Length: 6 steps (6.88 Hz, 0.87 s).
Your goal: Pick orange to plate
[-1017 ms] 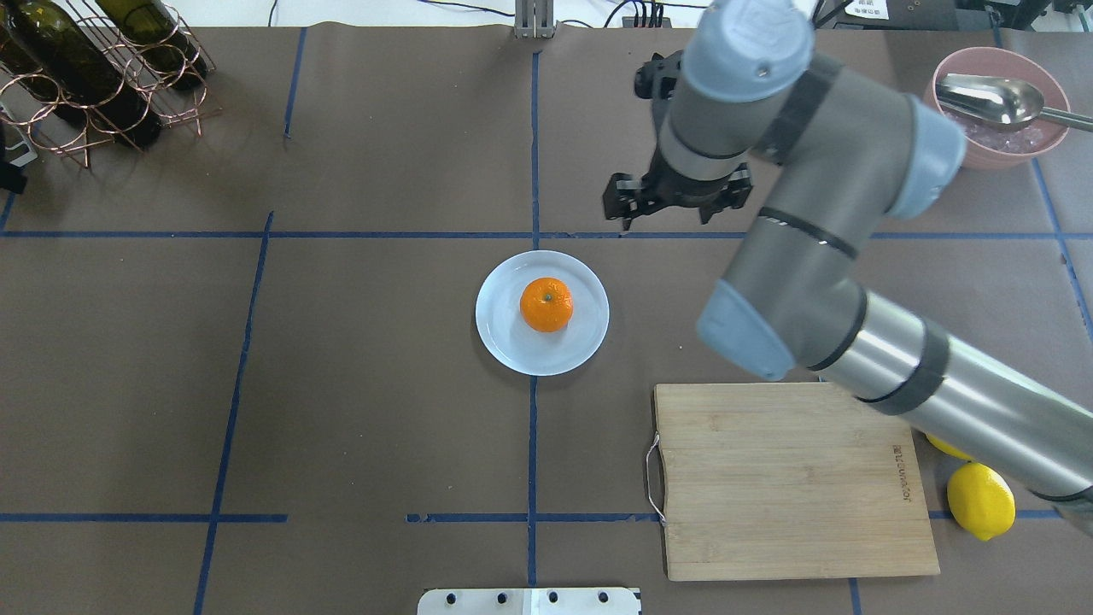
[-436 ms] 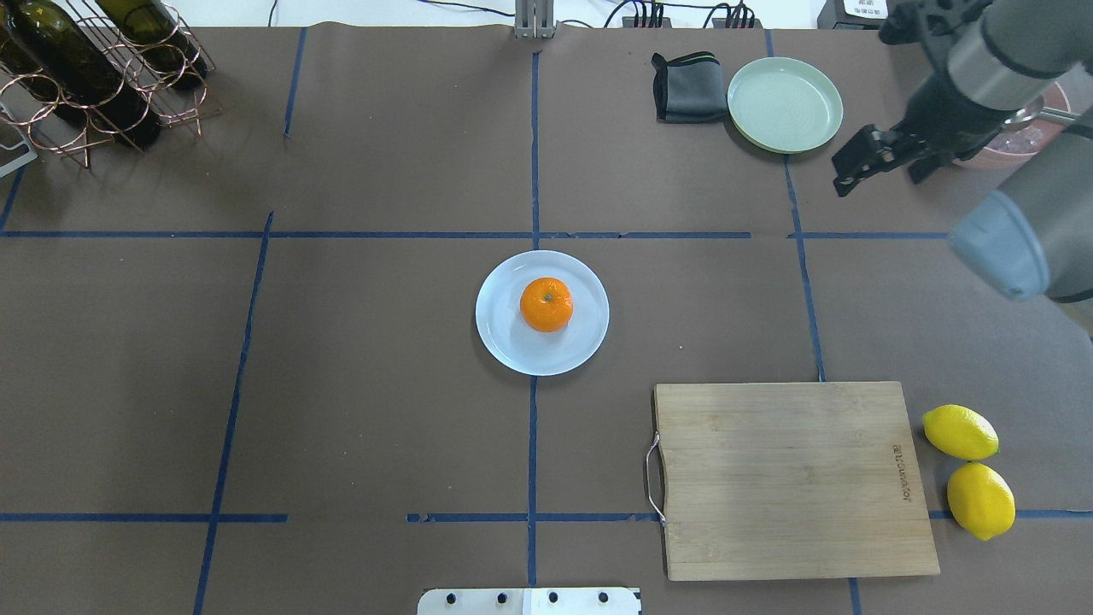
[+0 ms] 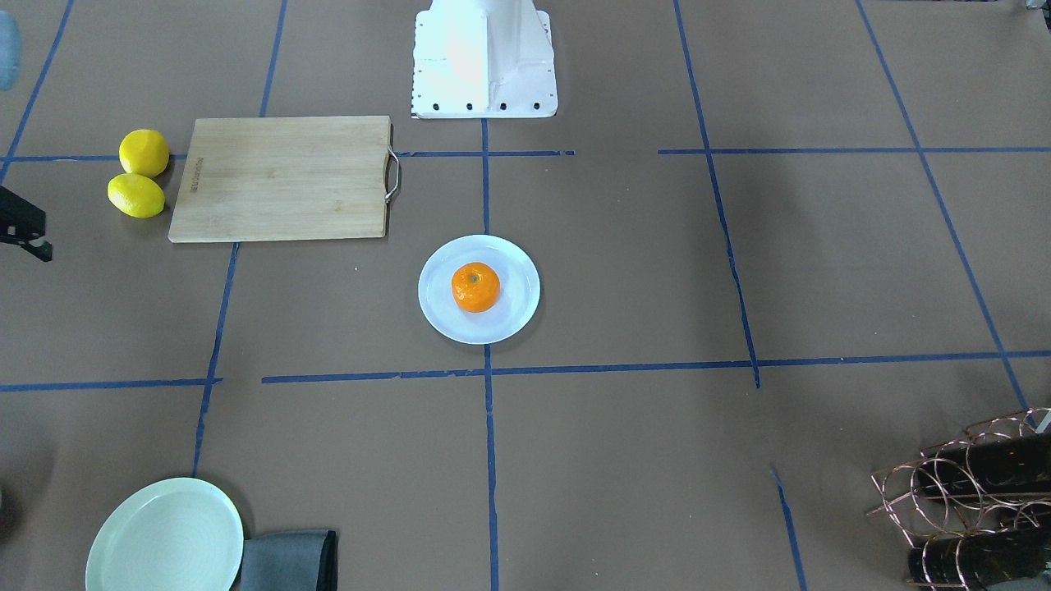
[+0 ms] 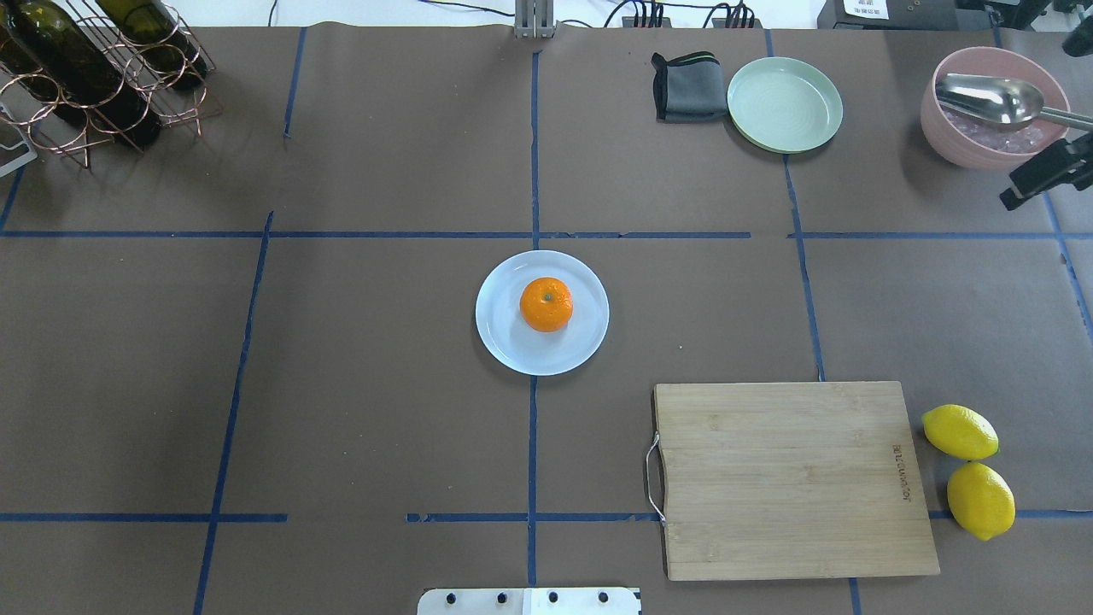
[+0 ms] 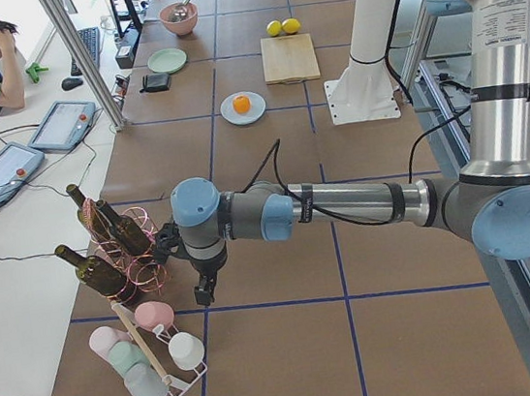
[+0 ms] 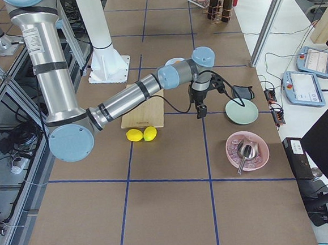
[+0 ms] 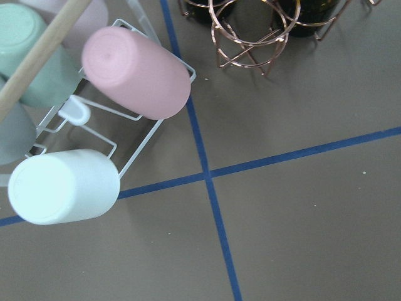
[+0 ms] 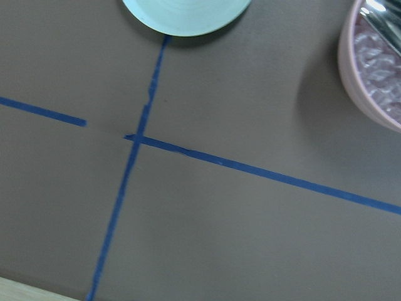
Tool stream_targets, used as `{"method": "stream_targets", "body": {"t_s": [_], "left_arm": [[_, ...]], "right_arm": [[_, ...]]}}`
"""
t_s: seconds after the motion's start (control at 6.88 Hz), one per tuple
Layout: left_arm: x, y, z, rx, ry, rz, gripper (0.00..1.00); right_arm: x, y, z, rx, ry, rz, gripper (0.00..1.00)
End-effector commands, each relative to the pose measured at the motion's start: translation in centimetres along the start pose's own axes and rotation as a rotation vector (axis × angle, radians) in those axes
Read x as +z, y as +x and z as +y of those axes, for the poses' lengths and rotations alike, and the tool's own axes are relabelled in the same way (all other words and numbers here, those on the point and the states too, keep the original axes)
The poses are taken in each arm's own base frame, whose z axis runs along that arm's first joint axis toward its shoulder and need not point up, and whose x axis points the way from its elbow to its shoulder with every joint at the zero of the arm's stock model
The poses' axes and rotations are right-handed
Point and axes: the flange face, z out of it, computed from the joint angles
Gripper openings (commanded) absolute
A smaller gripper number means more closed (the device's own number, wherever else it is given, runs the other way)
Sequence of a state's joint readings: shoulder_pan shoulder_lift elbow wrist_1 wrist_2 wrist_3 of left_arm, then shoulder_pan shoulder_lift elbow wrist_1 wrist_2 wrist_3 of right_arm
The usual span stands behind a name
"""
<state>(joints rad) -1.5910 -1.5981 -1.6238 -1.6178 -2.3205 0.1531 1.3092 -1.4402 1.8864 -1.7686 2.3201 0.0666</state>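
One orange point(image 4: 546, 304) on plate point(image 4: 504, 346), right hand point(image 4: 1043, 175) farther.

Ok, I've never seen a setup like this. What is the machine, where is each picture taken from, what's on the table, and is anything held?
These are two robot arms at a table, each ending in a two-finger gripper. One camera looks down from behind the robot, one faces it, two stand at the table's ends, and one rides on each wrist. The orange lies on the pale plate mid-table; nothing holds it. The left gripper hangs by the bottle rack and cup rack; the right gripper hangs between the cutting board and the green plate. Whether either is open, I cannot tell. Also there: two lemons, a grey cloth, a pink bowl with a spoon.
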Motion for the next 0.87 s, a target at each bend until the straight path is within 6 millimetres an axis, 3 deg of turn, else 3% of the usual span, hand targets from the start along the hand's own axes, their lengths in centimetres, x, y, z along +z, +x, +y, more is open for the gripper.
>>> {"method": "stream_targets", "body": {"t_s": [0.0, 0.15, 0.29, 0.58, 0.73], "left_arm": [[1.4, -1.8, 3.3, -0.014, -0.033, -0.003, 1.00], [1.4, -1.9, 3.5, -0.020, -0.036, -0.003, 1.00], [1.3, -1.8, 3.4, -0.019, -0.033, -0.003, 1.00], [1.3, -1.7, 3.3, -0.018, -0.033, -0.005, 1.00], [1.3, -1.7, 3.4, -0.019, -0.034, -0.005, 1.00]], "right_arm": [[0.3, 8.4, 4.0, -0.006, -0.018, -0.013, 1.00], [0.2, 13.7, 5.5, 0.039, -0.010, -0.054, 1.00], [0.5, 15.4, 5.9, 0.054, -0.011, -0.065, 1.00], [-0.6, 15.5, 6.0, 0.080, 0.007, -0.047, 1.00], [0.8, 16.7, 7.7, 0.175, -0.023, -0.051, 1.00]]}}
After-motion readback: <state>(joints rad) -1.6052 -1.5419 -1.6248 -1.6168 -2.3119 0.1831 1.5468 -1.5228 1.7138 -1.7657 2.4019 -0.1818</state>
